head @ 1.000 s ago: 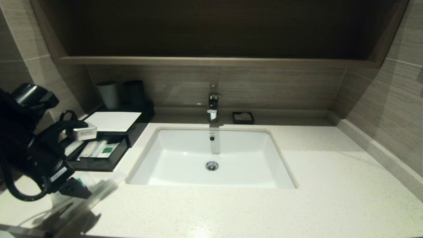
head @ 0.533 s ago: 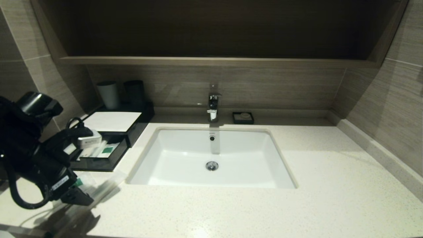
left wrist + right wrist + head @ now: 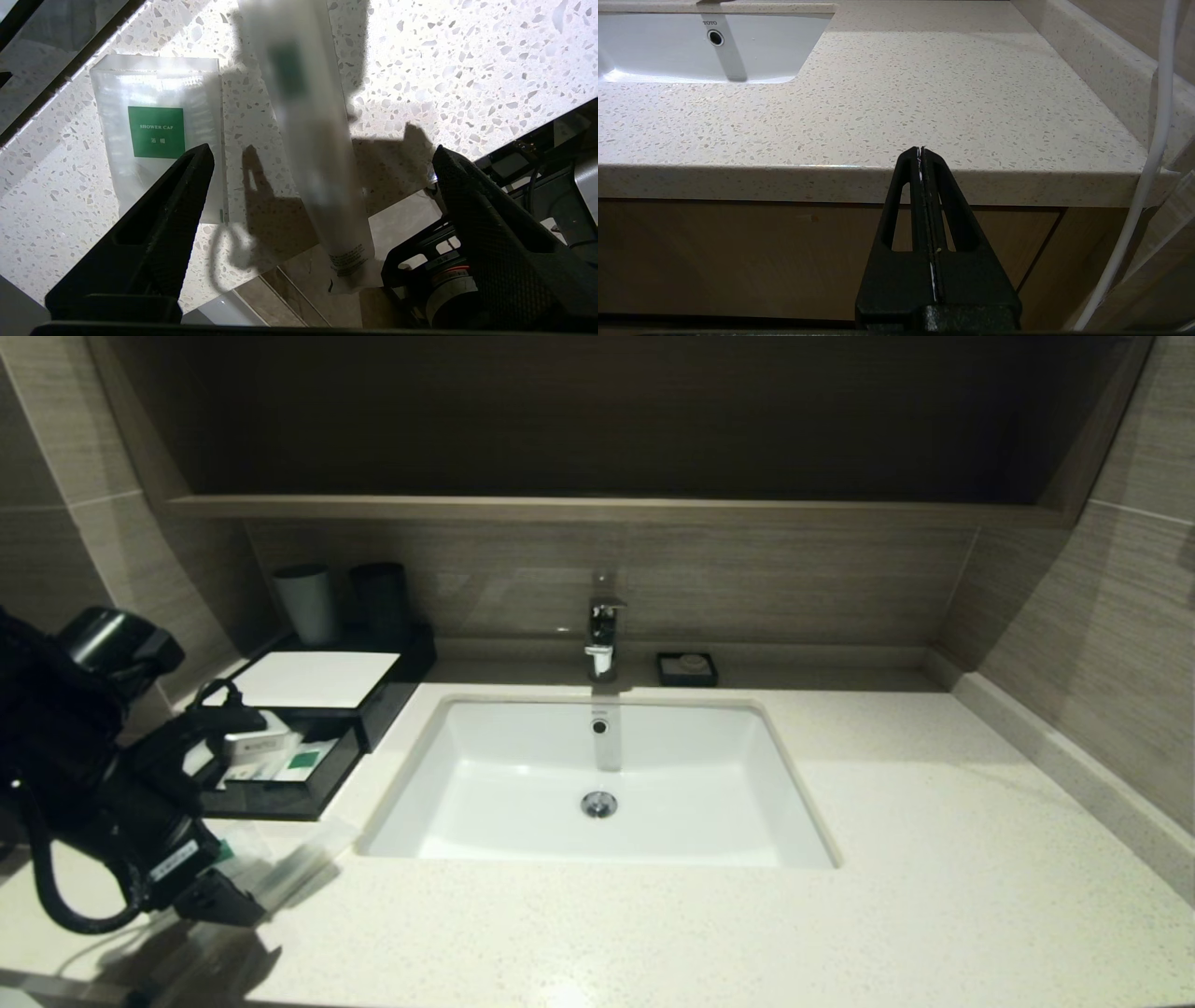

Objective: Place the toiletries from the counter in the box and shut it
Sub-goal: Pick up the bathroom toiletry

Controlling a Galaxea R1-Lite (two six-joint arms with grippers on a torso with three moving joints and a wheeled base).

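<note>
The black box (image 3: 387,695) with a white top panel stands at the counter's back left. Its front drawer (image 3: 280,795) is pulled open and holds pale packets, one with a green label (image 3: 303,761). My left gripper (image 3: 229,896) is open low over the counter's (image 3: 653,924) front left corner. A long frosted packet (image 3: 299,863) lies between its fingers. In the left wrist view this packet (image 3: 308,140) runs between the open gripper (image 3: 323,153), its end past the counter edge. The short "SHOWER CAP" sachet (image 3: 156,130) lies flat beside one finger. My right gripper (image 3: 921,150) is shut and empty, above the counter's front edge.
A white sink (image 3: 523,840) with a chrome faucet (image 3: 602,635) sits mid-counter. A small black soap dish (image 3: 687,668) is behind it. Two cups (image 3: 303,602) stand behind the box. Tiled walls close in the left and right sides.
My left arm has come down, bringing the open gripper lower over the long packet. The packets and drawer have not moved.
</note>
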